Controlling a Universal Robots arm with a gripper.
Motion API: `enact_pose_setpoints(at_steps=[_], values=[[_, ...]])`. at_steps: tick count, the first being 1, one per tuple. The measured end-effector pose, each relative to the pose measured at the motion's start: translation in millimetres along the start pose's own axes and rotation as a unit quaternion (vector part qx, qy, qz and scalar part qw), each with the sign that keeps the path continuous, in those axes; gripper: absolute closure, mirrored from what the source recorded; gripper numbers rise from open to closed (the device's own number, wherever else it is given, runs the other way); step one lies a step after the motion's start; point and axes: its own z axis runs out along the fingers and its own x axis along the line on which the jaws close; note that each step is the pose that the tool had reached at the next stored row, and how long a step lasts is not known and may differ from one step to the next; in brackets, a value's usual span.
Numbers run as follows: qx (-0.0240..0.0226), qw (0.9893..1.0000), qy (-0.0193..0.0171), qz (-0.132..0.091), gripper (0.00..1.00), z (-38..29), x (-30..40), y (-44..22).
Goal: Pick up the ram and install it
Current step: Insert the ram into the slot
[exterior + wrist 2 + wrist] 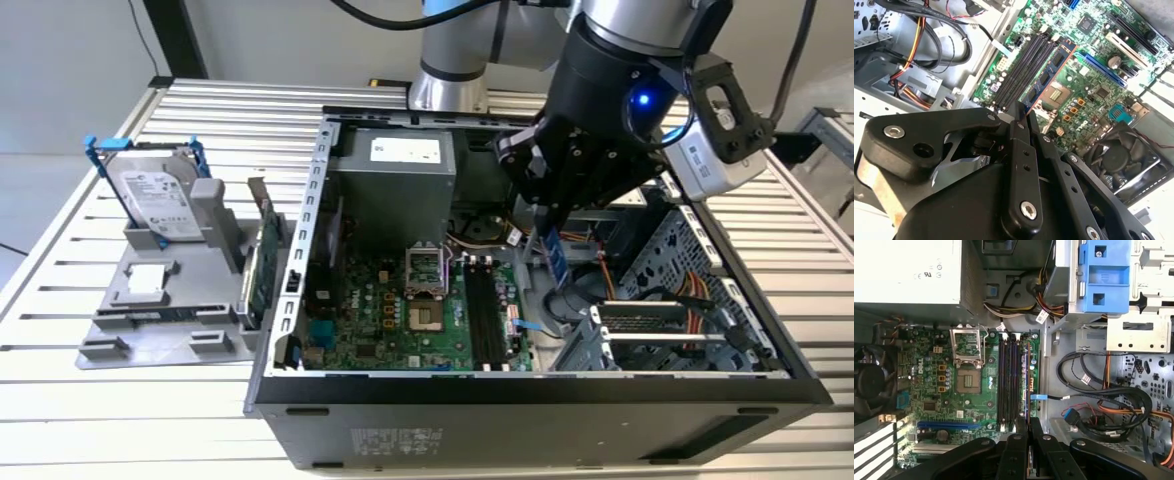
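Observation:
My gripper [549, 228] is shut on the ram [554, 256], a narrow blue-green stick with black chips that hangs edge-down from the fingers inside the open computer case [534, 385]. The ram [1050, 72] reaches down from the gripper [1022, 116] near the motherboard's edge, to the side of the long black memory slots [1021, 65]. Seen edge-on, the ram [1026, 390] lies along the outer side of the memory slots [1008, 380], with the gripper [1027, 426] closed around its near end. In the exterior view the memory slots [486, 312] lie below and to the left of the stick.
A hard drive [160, 200] stands on a grey holder [160, 320] at the exterior view's left, beside a green expansion card [267, 250]. Inside the case are the power supply [394, 170], CPU socket [424, 270], a fan [1124, 155], cable bundles [1104, 405] and a blue drive bay [1099, 275].

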Motion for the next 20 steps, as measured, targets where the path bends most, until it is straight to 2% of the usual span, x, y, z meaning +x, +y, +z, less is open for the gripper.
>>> enact_pose_setpoints(at_steps=[20], values=[[0.0,1.0,0.0,0.0,1.0,5.2,-0.1,0.1]])
